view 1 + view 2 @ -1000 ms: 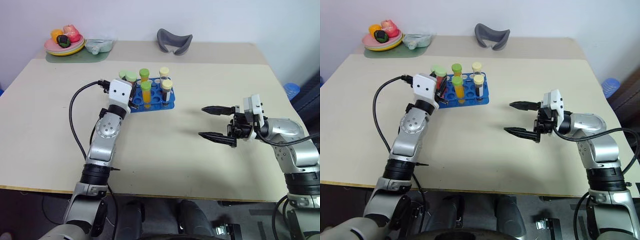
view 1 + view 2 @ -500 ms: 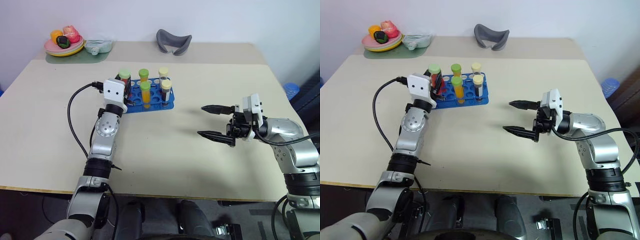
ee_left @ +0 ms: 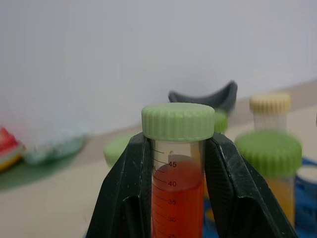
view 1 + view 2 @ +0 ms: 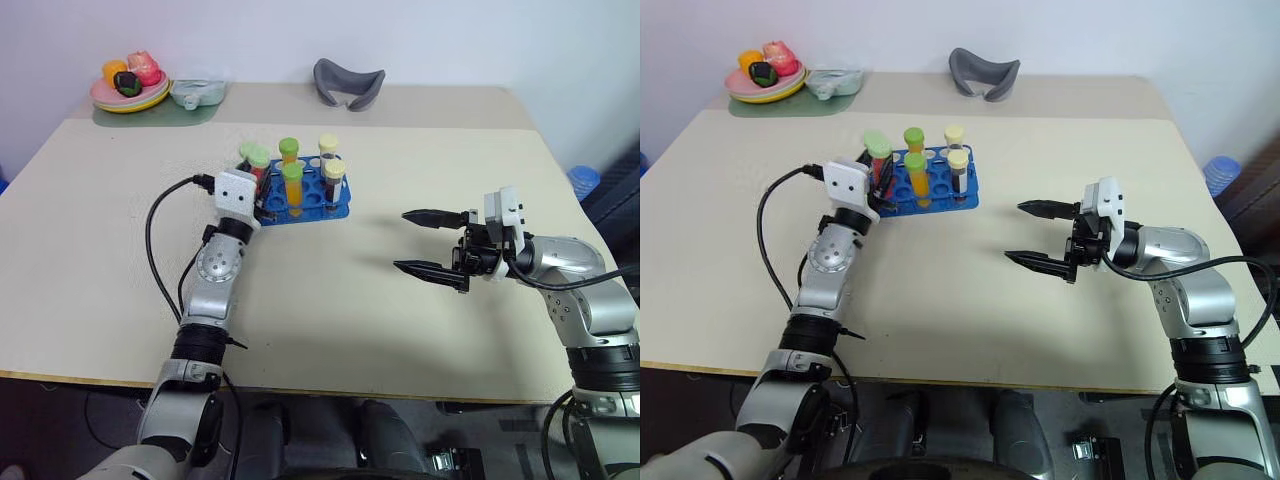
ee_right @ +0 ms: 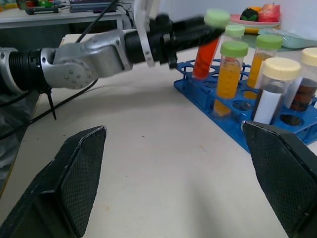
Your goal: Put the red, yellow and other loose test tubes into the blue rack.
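My left gripper (image 4: 259, 180) is shut on the red test tube (image 3: 177, 191), which has a pale green cap (image 4: 258, 155). The tube leans over the left end of the blue rack (image 4: 312, 211), its lower end at the holes there (image 5: 199, 69); I cannot tell whether it sits in one. Two yellow-orange tubes with green caps (image 4: 292, 188) and two cream-capped tubes (image 4: 334, 178) stand upright in the rack. My right gripper (image 4: 402, 240) hangs open and empty over the table, well to the right of the rack and pointing toward it.
At the table's far left corner, a plate of toy fruit (image 4: 128, 90) and a clear container (image 4: 195, 94) rest on a green mat. A grey curved object (image 4: 348, 82) lies at the far edge. Bare tabletop lies between the rack and my right gripper.
My left gripper has sunk a little with the red tube, bringing it down at the rack's left end. The right arm has kept still.
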{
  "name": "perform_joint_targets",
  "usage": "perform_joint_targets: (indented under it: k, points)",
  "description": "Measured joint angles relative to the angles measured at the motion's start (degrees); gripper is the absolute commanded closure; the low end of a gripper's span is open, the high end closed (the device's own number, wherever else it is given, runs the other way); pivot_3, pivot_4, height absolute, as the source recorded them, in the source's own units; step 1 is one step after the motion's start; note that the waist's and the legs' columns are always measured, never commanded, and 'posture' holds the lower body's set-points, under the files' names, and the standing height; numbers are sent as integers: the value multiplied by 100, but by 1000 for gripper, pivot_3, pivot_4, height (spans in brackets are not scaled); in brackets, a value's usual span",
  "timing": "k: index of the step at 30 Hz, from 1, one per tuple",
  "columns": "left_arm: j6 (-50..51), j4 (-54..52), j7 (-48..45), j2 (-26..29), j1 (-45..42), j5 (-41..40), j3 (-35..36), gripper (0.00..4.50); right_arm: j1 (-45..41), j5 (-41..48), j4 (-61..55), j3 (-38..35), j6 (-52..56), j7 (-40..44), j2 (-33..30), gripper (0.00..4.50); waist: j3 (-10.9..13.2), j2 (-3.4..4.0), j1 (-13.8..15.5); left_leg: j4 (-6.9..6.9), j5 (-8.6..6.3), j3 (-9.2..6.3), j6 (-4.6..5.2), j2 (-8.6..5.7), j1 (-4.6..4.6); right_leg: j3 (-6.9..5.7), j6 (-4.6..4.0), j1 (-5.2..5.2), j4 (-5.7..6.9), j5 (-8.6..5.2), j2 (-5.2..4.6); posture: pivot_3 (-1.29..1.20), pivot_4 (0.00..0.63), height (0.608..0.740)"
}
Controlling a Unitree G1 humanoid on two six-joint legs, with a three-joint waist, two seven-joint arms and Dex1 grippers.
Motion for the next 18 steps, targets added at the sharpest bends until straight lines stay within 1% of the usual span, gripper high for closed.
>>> perform_joint_targets:
  k: [7,13,16,18]
  points:
    - [-89,353,-49,47,-163,-26,6,3369,0,0,-38,0,0,-36,7,0,0,0,8,0,0,-1,0,-1,0,-2,0,2,-1,0,-2,0,150,740]
    - [-275,320,-55,41,-6,-54,27,3369,16,0,-39,0,-2,-53,8,0,0,0,1,0,0,-1,0,-1,0,-2,0,1,-1,0,-1,0,150,740]
    - [-327,249,-191,-79,149,-327,134,2100,53,0,-40,-1,-3,-72,9,0,0,0,-2,0,0,0,0,0,0,-1,0,2,-1,0,-1,0,150,740]
    - [-304,262,-266,-165,343,-439,141,1124,58,0,-40,-1,-3,-84,11,0,0,-1,-5,0,0,-1,0,0,0,-1,0,0,-1,0,-1,0,150,740]
